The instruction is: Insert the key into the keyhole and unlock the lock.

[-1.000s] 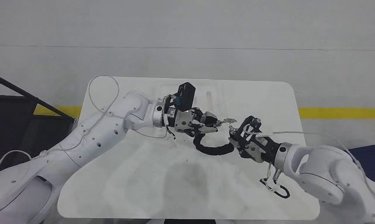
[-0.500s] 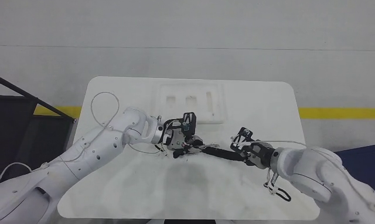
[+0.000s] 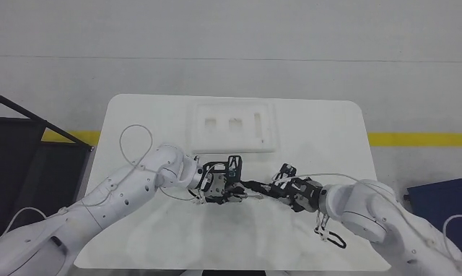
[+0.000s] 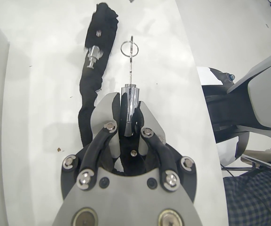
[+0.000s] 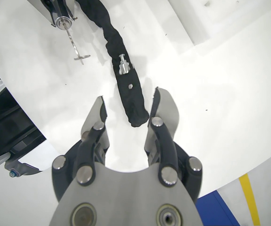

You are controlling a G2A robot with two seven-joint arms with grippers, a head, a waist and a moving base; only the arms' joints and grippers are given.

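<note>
In the top view you are watching both arms working low over the front of the table (image 3: pixel 325 131). A second ago they were holding the chain lock (image 3: pixel 256 186) up in a hanging loop. Now it is lying stretched along the surface between the left gripper (image 3: pixel 232 191) and the right gripper (image 3: pixel 278 188). A white foam tray (image 3: pixel 232 126) is sitting well behind them.

In the left wrist view the left gripper (image 4: pixel 129 101) is easing open around the chrome lock cylinder (image 4: pixel 131 90). The key (image 4: pixel 130 71) is sticking straight out of the cylinder's end face, with its ring (image 4: pixel 130 49) hanging at the far end. The locking pin (image 4: pixel 93 56) is lying on the black sleeve, apart from the cylinder. So you are probably looking at a lock that is already open, and the lowering reads as a set-down rather than a fresh attempt.

In the right wrist view the right gripper (image 5: pixel 129 96) is standing wide, gripping nothing. Its fingers are flanking the chain's free end, and you cannot tell whether one is brushing it. Beyond, the key is jutting from the cylinder in the other pincer.

You are not finding any brand, label or writing that can be read.
</note>
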